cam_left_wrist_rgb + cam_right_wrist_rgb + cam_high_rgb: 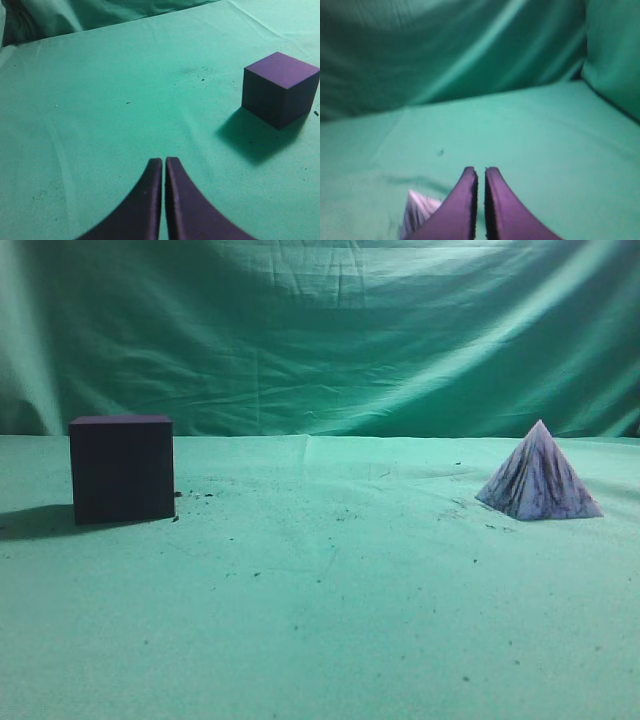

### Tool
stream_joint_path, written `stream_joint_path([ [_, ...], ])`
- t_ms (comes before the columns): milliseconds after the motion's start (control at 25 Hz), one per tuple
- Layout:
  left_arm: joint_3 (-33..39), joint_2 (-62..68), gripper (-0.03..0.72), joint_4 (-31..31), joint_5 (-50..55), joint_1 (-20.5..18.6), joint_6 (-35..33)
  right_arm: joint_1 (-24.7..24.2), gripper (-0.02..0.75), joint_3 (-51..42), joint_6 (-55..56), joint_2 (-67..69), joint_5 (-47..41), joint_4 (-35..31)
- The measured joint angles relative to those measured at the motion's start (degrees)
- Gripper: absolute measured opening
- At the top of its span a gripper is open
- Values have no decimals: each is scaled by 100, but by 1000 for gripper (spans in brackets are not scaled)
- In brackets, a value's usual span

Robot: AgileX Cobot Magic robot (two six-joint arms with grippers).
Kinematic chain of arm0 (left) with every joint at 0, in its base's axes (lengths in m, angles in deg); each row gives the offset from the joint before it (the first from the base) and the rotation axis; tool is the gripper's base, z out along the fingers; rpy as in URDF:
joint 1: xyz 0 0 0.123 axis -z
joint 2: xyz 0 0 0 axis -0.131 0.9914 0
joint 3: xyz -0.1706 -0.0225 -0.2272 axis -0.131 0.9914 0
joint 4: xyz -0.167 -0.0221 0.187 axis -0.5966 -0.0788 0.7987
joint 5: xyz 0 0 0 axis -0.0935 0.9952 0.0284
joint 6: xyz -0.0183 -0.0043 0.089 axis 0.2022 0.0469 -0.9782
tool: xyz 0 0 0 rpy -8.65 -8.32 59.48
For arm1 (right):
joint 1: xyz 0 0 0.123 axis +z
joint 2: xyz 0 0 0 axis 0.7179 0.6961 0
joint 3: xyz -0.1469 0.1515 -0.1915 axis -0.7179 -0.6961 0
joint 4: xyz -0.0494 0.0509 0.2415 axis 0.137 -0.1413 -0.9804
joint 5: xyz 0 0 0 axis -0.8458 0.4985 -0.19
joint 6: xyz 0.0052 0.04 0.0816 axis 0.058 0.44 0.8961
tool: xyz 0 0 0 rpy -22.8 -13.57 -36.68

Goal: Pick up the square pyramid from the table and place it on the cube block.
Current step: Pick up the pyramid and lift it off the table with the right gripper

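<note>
The pale marbled square pyramid (540, 476) stands upright on the green table (330, 600) at the right. Its tip also shows in the right wrist view (417, 212), low and left of my right gripper (480, 172), which is shut and empty. The dark purple-black cube block (122, 468) stands at the left. In the left wrist view the cube (280, 89) sits at the upper right, well away from my left gripper (164, 162), which is shut and empty. Neither gripper shows in the exterior view.
A wrinkled green backdrop (330, 330) hangs behind the table. Small dark specks (345, 510) lie scattered on the cloth between the cube and the pyramid.
</note>
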Motion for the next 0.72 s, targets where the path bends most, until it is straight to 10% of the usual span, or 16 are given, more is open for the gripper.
stream_joint_path([
  [160,0,0,0,0,0,0,0,0,50,341,76,0,148,-261],
  [720,0,0,0,0,0,0,0,0,0,3725,-704,3188,-3987,-210],
])
